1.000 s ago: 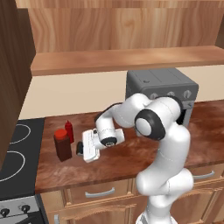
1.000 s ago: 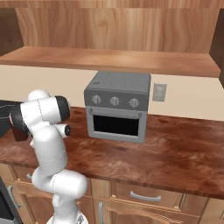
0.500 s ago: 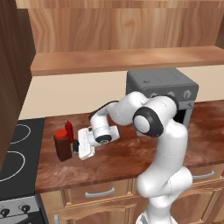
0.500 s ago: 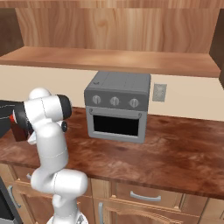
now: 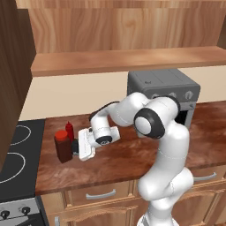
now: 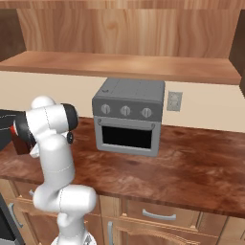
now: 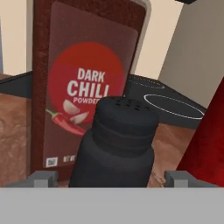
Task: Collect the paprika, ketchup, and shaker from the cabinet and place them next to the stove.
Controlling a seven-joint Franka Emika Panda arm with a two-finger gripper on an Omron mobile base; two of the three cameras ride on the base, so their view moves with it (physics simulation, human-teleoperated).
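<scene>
Hand view: shaker [image 7: 116,146], black, perforated rounded top, stands upright in the foreground between the two grey fingertips [image 7: 43,178], which sit apart on either side of it with a gap to each; its base is cut off by the lower edge, so its contact with the worktop cannot be seen. Behind it, the paprika [image 7: 85,83], a brown jar with a red round label reading "DARK CHILI POWDER"; its cap is cut off at the top. At the right edge, a red sliver of the ketchup [image 7: 209,140], mostly out of frame. Beyond, part of the stove [image 7: 170,105] with white ring outlines. Left base view: gripper [image 5: 80,149] held low over the brown worktop [image 5: 132,161], jaws wide and holding nothing; the shaker [image 5: 75,147] shows as a small dark shape at the gripper's end, only its right edge hidden by the white hand. Paprika [image 5: 63,146] stands upright just left of it, ketchup [image 5: 69,130] just behind the jar, its lower part hidden. All three stand on the worktop beside the stove [image 5: 17,159], whose left part is cut off. Cabinet [image 5: 128,59] plank runs above. Grey toaster oven [image 5: 165,88] is partly hidden behind the arm. Right base view: the arm's joints cover the gripper; the paprika [image 6: 20,143] is partly hidden by the arm.
</scene>
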